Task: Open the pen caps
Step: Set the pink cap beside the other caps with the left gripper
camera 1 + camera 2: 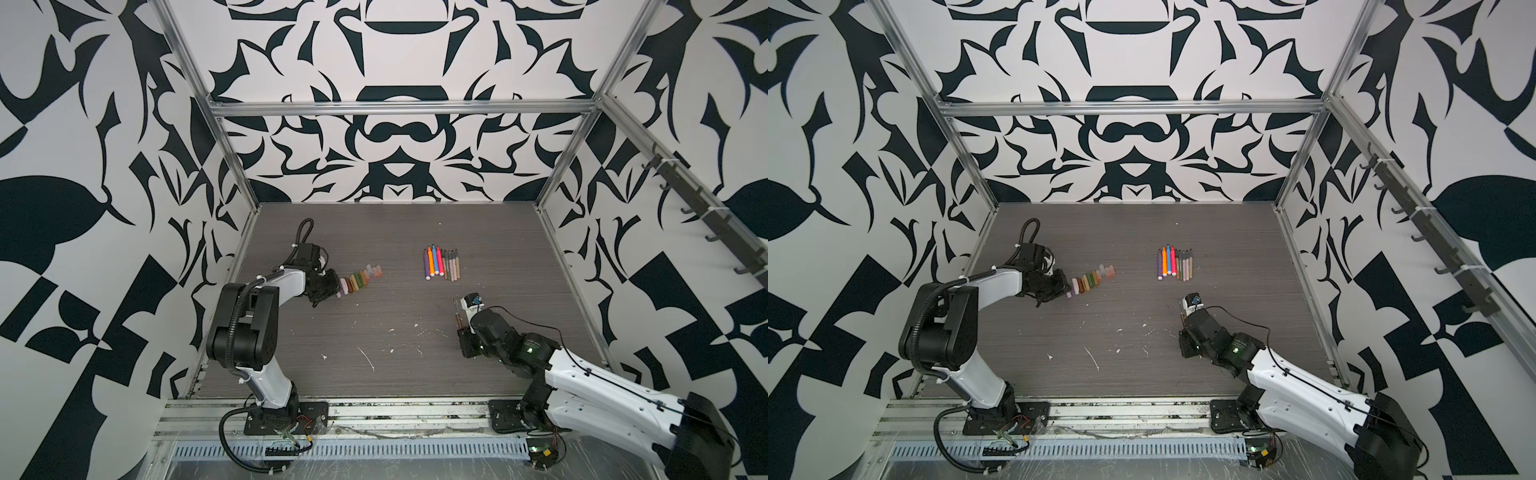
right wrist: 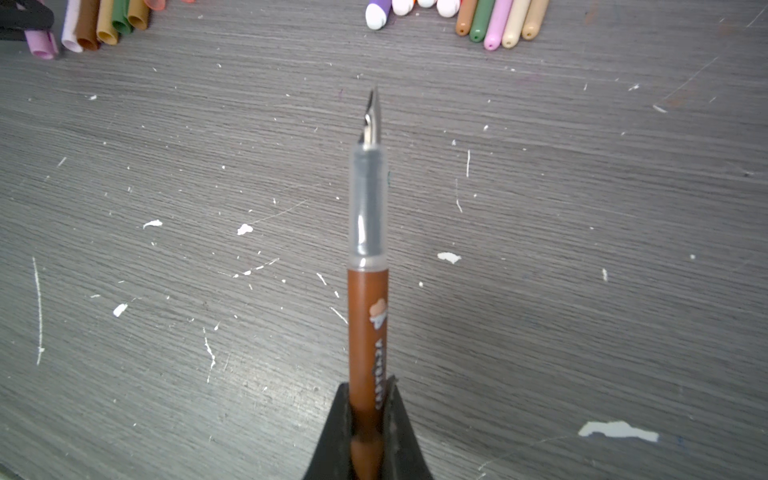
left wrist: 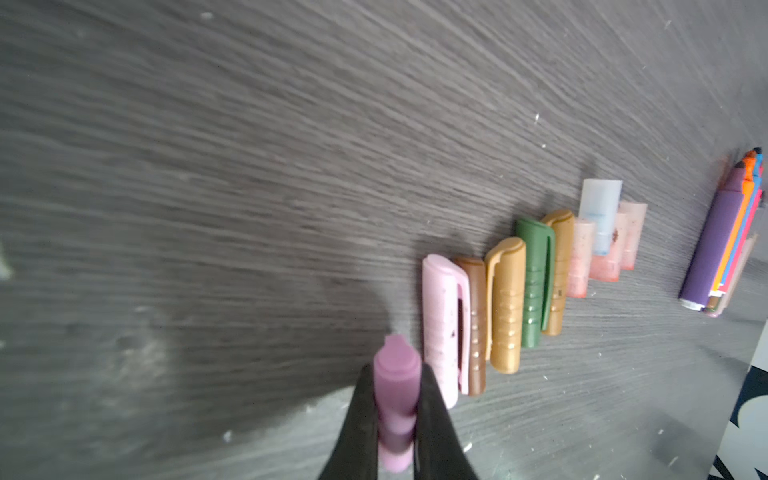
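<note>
The pen caps (image 1: 358, 280) lie side by side, well apart from uncapped pens (image 1: 440, 265).

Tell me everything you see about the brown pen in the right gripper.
The brown pen is slim, with a glossy brown plastic barrel bearing white print and a small pale logo, a clear grip section and a bare metal nib; its cap is off. The right gripper is shut on its rear end, black fingers pressing both sides. It points straight out from the gripper and seems held clear of the table.
</note>
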Robot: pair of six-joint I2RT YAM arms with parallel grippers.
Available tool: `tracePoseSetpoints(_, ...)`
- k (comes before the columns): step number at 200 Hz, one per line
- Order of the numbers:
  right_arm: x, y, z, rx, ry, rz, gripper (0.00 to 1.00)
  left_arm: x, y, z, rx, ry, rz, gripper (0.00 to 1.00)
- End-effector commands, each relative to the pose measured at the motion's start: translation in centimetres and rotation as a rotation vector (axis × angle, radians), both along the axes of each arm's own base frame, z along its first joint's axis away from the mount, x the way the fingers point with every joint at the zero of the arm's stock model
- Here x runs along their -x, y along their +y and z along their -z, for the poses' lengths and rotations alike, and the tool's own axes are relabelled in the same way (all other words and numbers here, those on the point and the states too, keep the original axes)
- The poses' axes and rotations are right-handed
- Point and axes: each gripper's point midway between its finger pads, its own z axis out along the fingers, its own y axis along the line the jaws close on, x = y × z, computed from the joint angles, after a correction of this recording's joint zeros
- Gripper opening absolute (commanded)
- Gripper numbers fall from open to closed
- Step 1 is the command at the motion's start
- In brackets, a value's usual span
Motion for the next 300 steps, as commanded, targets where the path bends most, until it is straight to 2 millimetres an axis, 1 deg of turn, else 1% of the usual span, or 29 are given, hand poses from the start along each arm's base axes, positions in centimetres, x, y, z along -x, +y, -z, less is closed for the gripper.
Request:
tracePoseSetpoints(1, -0.5, -0.1, -0.3, 0.0, -0.029, 0.011, 0.0, -0.6, -0.2, -0.4, 0.027, 0.001, -0.003, 0.0)
tracePoseSetpoints(27, -0.5, -0.1, -0.2, 0.003, -0.026, 0.011, 0.0, -0.5, -0.2, -0.3, 0.033, 0.012, -0.005, 0.0)
tracePoseSetpoints(43, -0.5, -0.1, -0.3, 0.001, -0.027, 0.011, 0.0, -0.5, -0.3, -0.2, 0.04, 0.017, -0.005, 0.24)
tracePoseSetpoints(48, -0.5, -0.1, -0.3, 0.002, -0.028, 0.012, 0.0, -0.4, -0.4, -0.2, 0.044, 0.018, -0.004, 0.29)
tracePoseSetpoints(58, -0.6, -0.1, -0.3, 0.002, -0.028, 0.012, 0.0, -0.4, -0.4, -0.2, 0.044, 0.021, -0.007, 0.37)
tracePoseSetpoints(68, -0.5, -0.1, -0.2, 0.002, -0.027, 0.011, 0.0, -0.4, -0.3, -0.3, 0.045, 0.019, -0.01, 0.4)
tracePoseSetpoints(118, -0.5, -0.1, -0.2, 0.003, -0.026, 0.011, 0.0, -0.5, -0.3, -0.9, 0.054, 0.01, -0.019, 0.41)
tracePoseSetpoints(181, -0.5, -0.1, -0.2, 0.004, -0.025, 0.011, 0.0, -0.6, -0.6, -0.6, 0.073, 0.023, -0.017, 0.41)
tracePoseSetpoints(199, -0.5, -0.1, -0.2, 0.004, -0.025, 0.01, 0.0, -0.7, -0.8, -1.1, 0.091, 0.011, -0.018, 0.41)
tracePoseSetpoints(224, -0.5, -0.1, -0.1, 0.008, -0.022, 0.011, 0.0, -0.6, -1.1, -3.3, 0.125, -0.04, -0.03, 0.41)
tracePoseSetpoints(248, -0.7, 0.0, 0.2, 0.018, -0.005, 0.011, 0.0, 0.0, -1.0, -6.5, 0.145, -0.116, -0.049, 0.41)
tracePoseSetpoints(265, -0.8, -0.1, 0.4, 0.023, 0.014, 0.014, 0.0, 1.0, -0.9, -9.3, 0.168, -0.171, -0.058, 0.41)
tracePoseSetpoints(280, -1.2, -0.1, 0.3, 0.01, 0.019, 0.018, 0.0, 2.4, -1.3, -11.9, 0.218, -0.211, -0.05, 0.41)
tracePoseSetpoints(282, -1.2, -0.1, 0.3, 0.008, 0.021, 0.019, 0.0, 2.6, -1.4, -12.0, 0.22, -0.209, -0.05, 0.41)
tracePoseSetpoints(286, -1.3, -0.1, 0.3, 0.0, 0.021, 0.023, 0.0, 3.1, -1.5, -13.4, 0.235, -0.241, -0.041, 0.41)
tracePoseSetpoints(300, -2.2, -0.3, -0.1, -0.041, 0.027, 0.038, 0.0, 4.5, -1.6, -16.1, 0.258, -0.293, -0.022, 0.37)
